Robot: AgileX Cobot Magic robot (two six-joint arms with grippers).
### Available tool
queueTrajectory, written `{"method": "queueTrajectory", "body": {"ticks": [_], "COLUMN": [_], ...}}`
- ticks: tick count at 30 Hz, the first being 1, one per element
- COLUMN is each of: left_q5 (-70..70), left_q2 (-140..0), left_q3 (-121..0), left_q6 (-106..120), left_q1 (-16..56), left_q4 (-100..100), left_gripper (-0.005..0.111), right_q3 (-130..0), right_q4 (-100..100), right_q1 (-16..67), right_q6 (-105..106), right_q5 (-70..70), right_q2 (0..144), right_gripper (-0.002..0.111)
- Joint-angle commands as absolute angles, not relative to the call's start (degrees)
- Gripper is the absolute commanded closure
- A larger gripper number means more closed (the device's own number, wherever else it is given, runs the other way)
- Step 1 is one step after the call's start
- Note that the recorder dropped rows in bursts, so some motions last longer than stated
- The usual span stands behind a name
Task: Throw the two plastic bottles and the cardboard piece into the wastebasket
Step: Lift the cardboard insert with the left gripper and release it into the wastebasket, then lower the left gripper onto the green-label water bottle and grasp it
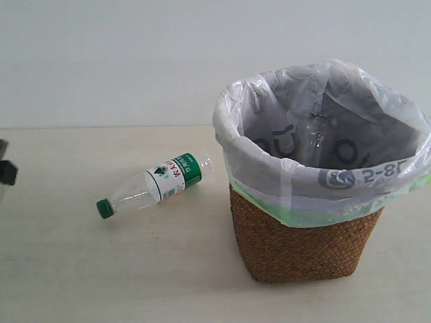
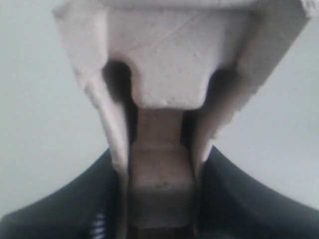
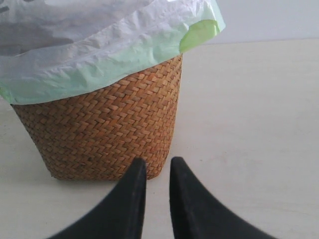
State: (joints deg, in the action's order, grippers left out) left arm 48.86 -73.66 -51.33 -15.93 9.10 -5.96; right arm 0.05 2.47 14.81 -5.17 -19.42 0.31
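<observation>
A clear plastic bottle with a green cap and a green-white label lies on its side on the table, left of the wastebasket. The wastebasket is brown wicker with a white bag liner. A faint clear shape inside the liner looks like the second bottle. The tan cardboard piece fills the left wrist view, and my left gripper is shut on its lower part. In the exterior view only a dark bit of that gripper shows at the far left edge. My right gripper hovers low beside the wastebasket, its fingers nearly together with nothing between them.
The pale table runs back to a plain white wall. The liner's green edge hangs over the wicker rim. Bare table lies to the side of the basket in the right wrist view.
</observation>
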Motion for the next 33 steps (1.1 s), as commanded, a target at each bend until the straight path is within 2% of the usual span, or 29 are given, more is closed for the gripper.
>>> {"method": "queueTrajectory", "body": {"ticks": [1, 2, 4, 8, 10, 14, 17, 22, 33], "left_q5": [44.4, 45.2, 49.0, 56.3, 57.6, 60.9, 66.3, 70.0, 70.0], "left_q2": [-81.3, -83.2, -87.7, -95.8, -98.3, -102.3, -103.0, -103.0, -103.5], "left_q3": [-59.3, -62.6, -69.5, -89.5, -97.9, -113.1, -116.4, -115.6, -99.4], "left_q6": [7.5, 11.7, 19.3, 22.7, 20.7, 13.7, 1.8, -5.3, 2.7], "left_q1": [9.2, 9.4, 10.8, 17.0, 20.3, 26.1, 26.6, 26.6, 26.6], "left_q4": [23.8, 32.7, 47.7, 68.7, 71.2, 58.7, 39.1, 16.8, 0.7], "left_gripper": [0.098, 0.094, 0.077, 0.021, 0.009, 0.008, 0.008, 0.008, 0.008], "right_q3": [0.0, 0.0, 0.0, 0.0, 0.0, 0.0, 0.0, 0.0, 0.0], "right_q4": [2.4, 2.4, 2.4, 2.4, 2.4, 2.4, 2.4, 2.4, 2.4], "right_q1": [14.9, 14.9, 14.9, 14.9, 14.9, 14.9, 14.9, 14.9, 14.9], "right_q6": [-5.2, -5.2, -5.2, -5.2, -5.2, -5.2, -5.2, -5.2, -5.2], "right_q5": [-19.1, -19.1, -19.1, -19.1, -19.1, -19.1, -19.1, -19.1, -19.1], "right_q2": [0.0, 0.0, 0.0, 0.0, 0.0, 0.0, 0.0, 0.0, 0.0], "right_gripper": [0.095, 0.095, 0.095, 0.095, 0.095, 0.095, 0.095, 0.095, 0.095]}}
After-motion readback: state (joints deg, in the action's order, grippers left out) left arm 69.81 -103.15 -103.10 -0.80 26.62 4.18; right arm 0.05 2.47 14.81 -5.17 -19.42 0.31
